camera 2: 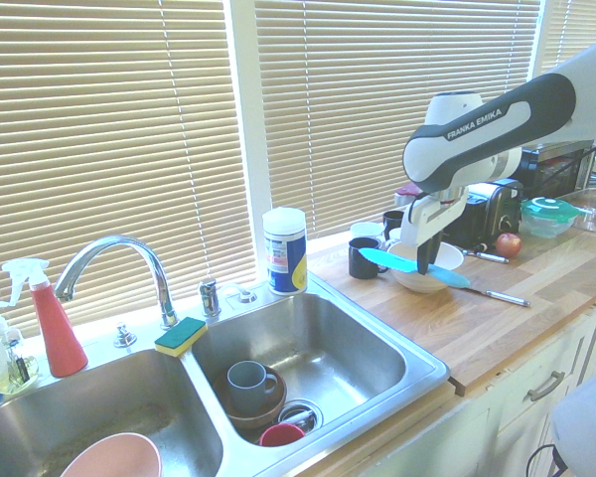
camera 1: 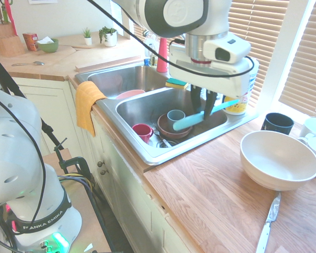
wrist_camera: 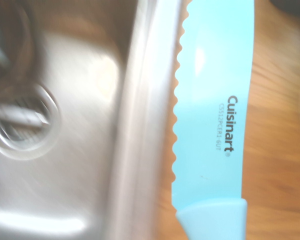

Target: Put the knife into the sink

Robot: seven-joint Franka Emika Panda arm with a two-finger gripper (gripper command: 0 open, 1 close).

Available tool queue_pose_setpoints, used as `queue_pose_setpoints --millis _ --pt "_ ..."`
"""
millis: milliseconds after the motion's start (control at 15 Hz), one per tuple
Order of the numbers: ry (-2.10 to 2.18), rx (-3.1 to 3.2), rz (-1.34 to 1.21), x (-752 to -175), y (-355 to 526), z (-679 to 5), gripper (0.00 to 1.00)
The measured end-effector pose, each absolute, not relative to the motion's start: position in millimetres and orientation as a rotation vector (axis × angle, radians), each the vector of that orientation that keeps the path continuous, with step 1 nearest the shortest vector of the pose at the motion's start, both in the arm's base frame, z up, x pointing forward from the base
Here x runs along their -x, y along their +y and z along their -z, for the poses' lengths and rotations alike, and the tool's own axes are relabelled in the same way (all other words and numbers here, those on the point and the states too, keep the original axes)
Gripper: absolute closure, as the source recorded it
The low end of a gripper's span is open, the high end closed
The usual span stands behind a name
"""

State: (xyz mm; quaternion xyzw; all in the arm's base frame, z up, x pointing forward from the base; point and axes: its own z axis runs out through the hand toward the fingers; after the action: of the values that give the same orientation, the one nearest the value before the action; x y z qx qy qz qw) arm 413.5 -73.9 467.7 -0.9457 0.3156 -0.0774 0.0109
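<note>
- The tool (camera 1: 205,112) points straight down from the white arm, its dark fingers pinching the turquoise knife (camera 1: 201,116) about halfway along.
- The knife hangs in the air, near level with a slight tilt, well above the steel; from across the room it (camera 2: 414,266) shows in front of the white bowl (camera 2: 425,270) on the wooden worktop (camera 2: 497,323).
- Close up, the blade (wrist_camera: 210,115) has a serrated edge and the print "Cuisinart", and lies over the seam where the sink's rim (wrist_camera: 135,125) meets the wood.
- The sink (camera 1: 147,108) basin below holds a red cup (camera 1: 142,131), a brown bowl (camera 1: 171,130) and a grey mug (camera 1: 175,117) sitting in that bowl.
- The other basin holds a pink plate (camera 2: 112,457).
- A yellow-green sponge (camera 2: 181,336) sits on the ledge by the chrome faucet (camera 2: 114,260).
- A silver metal knife (camera 1: 267,221) lies on the worktop just beside the big white bowl (camera 1: 279,159), with a dark mug (camera 1: 277,123) behind.
</note>
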Motion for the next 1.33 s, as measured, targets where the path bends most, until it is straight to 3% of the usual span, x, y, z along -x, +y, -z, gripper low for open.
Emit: queue_pose_setpoints --millis 267,667,1333 --pt "1.091 2.883 0.314 -433.2 3.9 -454.9 1.00" --pt "1.152 2.852 0.369 -458.5 80.6 -372.6 1.00" --pt "1.180 2.881 0.286 -492.6 125.7 -254.5 1.00"
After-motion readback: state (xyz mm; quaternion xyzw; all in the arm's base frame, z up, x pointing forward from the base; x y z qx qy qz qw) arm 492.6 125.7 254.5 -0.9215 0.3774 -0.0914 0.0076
